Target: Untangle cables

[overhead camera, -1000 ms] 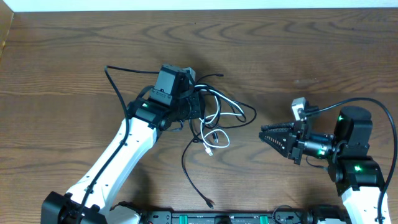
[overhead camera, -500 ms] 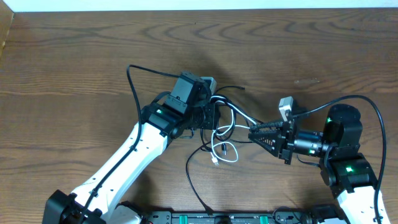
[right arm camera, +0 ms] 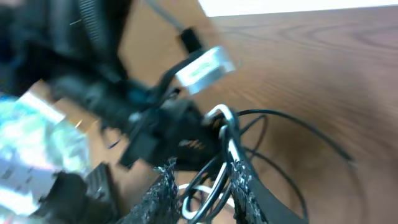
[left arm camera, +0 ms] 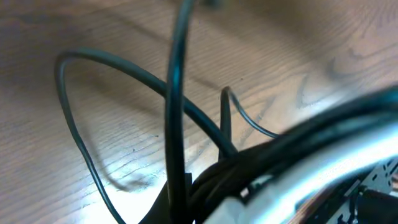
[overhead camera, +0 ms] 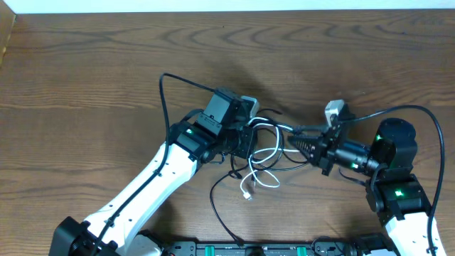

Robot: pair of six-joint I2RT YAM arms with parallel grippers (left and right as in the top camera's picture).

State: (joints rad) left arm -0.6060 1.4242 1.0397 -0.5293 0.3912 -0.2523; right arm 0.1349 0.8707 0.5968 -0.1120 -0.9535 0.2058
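The cables (overhead camera: 264, 158) lie tangled mid-table, with black loops and a white cord ending in a small plug (overhead camera: 247, 193). One black strand trails to the front edge (overhead camera: 222, 220). My left gripper (overhead camera: 244, 141) is shut on a bunch of black cables; the left wrist view shows them (left arm camera: 175, 93) pressed close against its jaws (left arm camera: 208, 196). My right gripper (overhead camera: 291, 141) points left into the tangle. It is open in the right wrist view (right arm camera: 202, 190), with white and black loops (right arm camera: 219, 163) between its fingers.
The wooden table (overhead camera: 85, 85) stretches out to the left and back. A black rail (overhead camera: 249, 249) runs along the front edge. The right arm's own thick wire (overhead camera: 426, 117) arcs above its wrist.
My left gripper has dragged the tangle to the right. My right gripper has moved left and slightly back, and its fingers now straddle the cable loops.
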